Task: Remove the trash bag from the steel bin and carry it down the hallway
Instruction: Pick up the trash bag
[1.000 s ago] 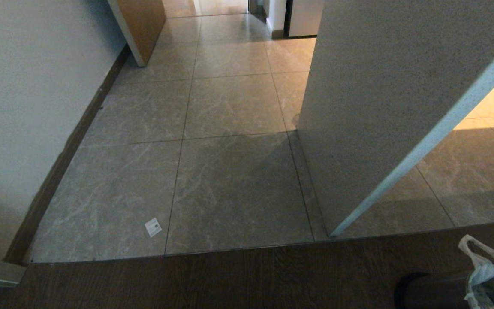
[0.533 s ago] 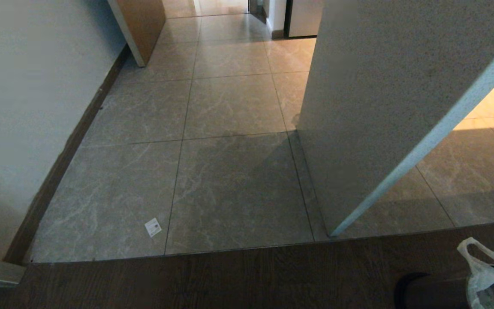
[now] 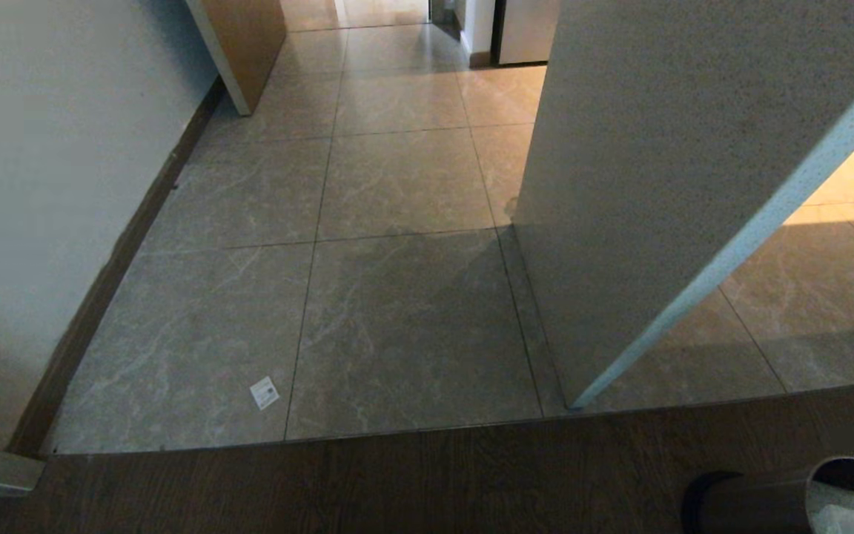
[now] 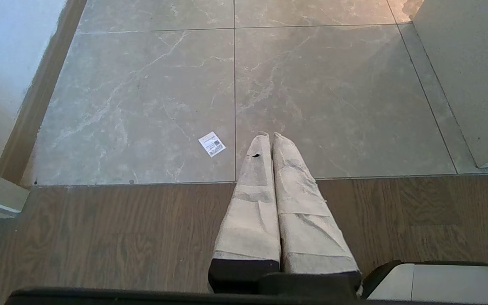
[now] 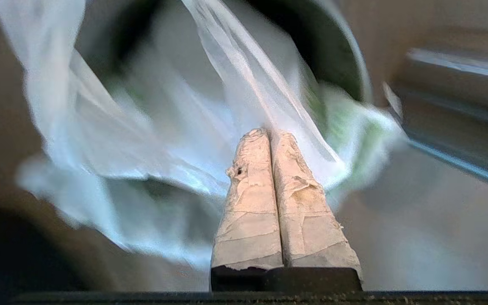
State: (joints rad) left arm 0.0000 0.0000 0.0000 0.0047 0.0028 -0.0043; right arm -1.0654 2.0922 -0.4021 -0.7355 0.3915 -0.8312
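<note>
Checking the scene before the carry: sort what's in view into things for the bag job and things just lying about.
For the job:
- trash bag, in the mouth of the steel bin
- right gripper, shut on the bag's plastic
- hallway ahead

Just there:
- small white label on the tiles
- left gripper, shut, holding nothing

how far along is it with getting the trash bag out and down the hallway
Early. Done: the right gripper has its fingers shut on the trash bag. In hand: pulling it out, since the bag sits in the mouth of the steel bin at the head view's lower right. Left: clearing the bin and carrying it down the hallway. The left gripper is idle, shut, over the floor.
</note>
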